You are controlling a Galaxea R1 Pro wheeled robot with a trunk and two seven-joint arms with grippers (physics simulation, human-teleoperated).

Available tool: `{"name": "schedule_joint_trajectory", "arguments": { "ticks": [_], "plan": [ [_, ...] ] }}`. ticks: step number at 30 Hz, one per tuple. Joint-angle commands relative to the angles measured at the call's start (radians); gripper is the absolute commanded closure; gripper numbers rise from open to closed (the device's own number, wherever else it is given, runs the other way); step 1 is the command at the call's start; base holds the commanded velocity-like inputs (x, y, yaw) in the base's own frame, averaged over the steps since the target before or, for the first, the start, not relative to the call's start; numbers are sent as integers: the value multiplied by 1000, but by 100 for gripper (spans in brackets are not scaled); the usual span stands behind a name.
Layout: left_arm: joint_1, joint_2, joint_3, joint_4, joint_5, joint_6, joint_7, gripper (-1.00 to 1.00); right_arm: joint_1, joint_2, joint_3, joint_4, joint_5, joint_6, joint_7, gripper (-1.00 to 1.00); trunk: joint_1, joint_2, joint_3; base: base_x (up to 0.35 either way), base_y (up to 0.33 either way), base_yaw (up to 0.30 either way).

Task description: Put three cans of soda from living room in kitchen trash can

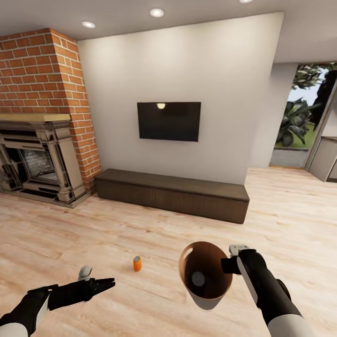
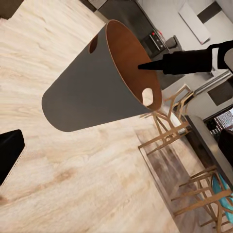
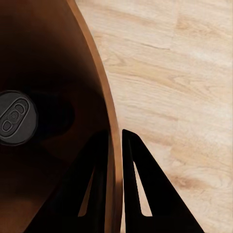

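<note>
Wall TV (image 1: pixel 168 121), brick fireplace (image 1: pixel 40 140), low dark cabinet (image 1: pixel 173 194), wooden stools (image 2: pixel 167 124)

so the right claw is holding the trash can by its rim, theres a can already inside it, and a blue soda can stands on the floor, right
One thing is off: the soda can on the floor is orange, not blue, as the head view shows. The rest holds: the right claw pinches the trash can by its rim, and a can lies inside it.

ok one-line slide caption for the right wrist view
Right gripper pinching the trash can rim, a soda can already lying inside.
</note>
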Motion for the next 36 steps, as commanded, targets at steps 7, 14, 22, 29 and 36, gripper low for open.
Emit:
{"name": "schedule_joint_trajectory", "arguments": {
  "ticks": [7, 14, 22, 29, 36],
  "plan": [
    [0, 0, 0, 0, 0, 0, 0, -100, 0, 0, 0, 0, -16, 0, 6, 100, 0, 0, 0, 344, 0, 0],
    [0, 0, 0, 0, 0, 0, 0, -100, 0, 0, 0, 0, -16, 0, 6, 100, 0, 0, 0, 344, 0, 0],
    [0, 0, 0, 0, 0, 0, 0, -100, 0, 0, 0, 0, -16, 0, 6, 100, 0, 0, 0, 344, 0, 0],
    [0, 0, 0, 0, 0, 0, 0, -100, 0, 0, 0, 0, -16, 0, 6, 100, 0, 0, 0, 344, 0, 0],
    [0, 0, 0, 0, 0, 0, 0, -100, 0, 0, 0, 0, -16, 0, 6, 100, 0, 0, 0, 344, 0, 0]
  ]
}}
